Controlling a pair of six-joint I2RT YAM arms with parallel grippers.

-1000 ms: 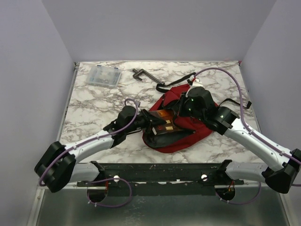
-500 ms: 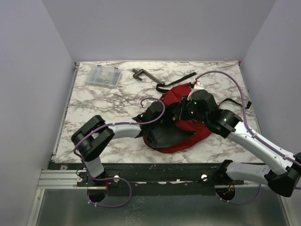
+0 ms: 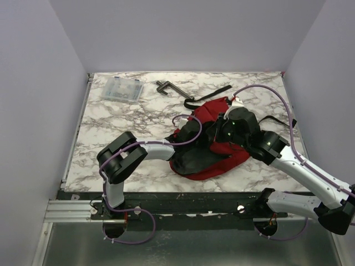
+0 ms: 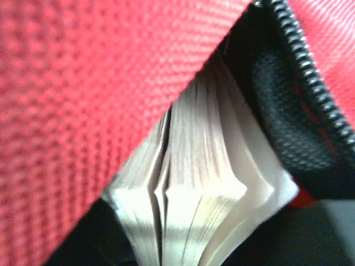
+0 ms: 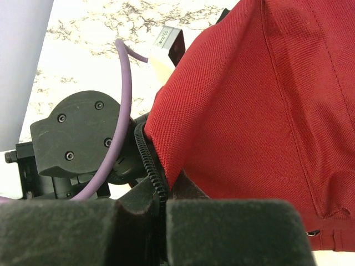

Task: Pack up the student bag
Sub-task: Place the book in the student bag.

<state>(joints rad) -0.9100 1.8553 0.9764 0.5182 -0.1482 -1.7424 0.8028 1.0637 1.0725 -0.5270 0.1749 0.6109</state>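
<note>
The large red fabric backpack [image 3: 228, 156] lies on the white marble-patterned table [image 3: 111, 130], right of centre and between the two arms, with its mouth turned toward the left. We see the right gripper [image 5: 163, 213] closed tight on the zippered rim of that mouth, the dark zipper teeth [image 5: 148, 160] running straight down into the pinch. We judge that it lifts the upper flap so the opening stays a tent instead of collapsing flat. The left arm [image 3: 158, 148] reaches in under this raised flap, and the left gripper is buried in the bag, its jaws about half open, though we cannot tell whether they grip anything. Its wrist view shows the pale fanned page edges of a thick book [image 4: 194, 183] lying under the red cloth beside the black lining, which suggests the book is being delivered deep inside. A clear plastic compartment box [image 3: 121, 88] and a dark T-shaped metal tool [image 3: 168, 87] sit close together along the back edge, left of centre, probably waiting their turn to be packed.
</note>
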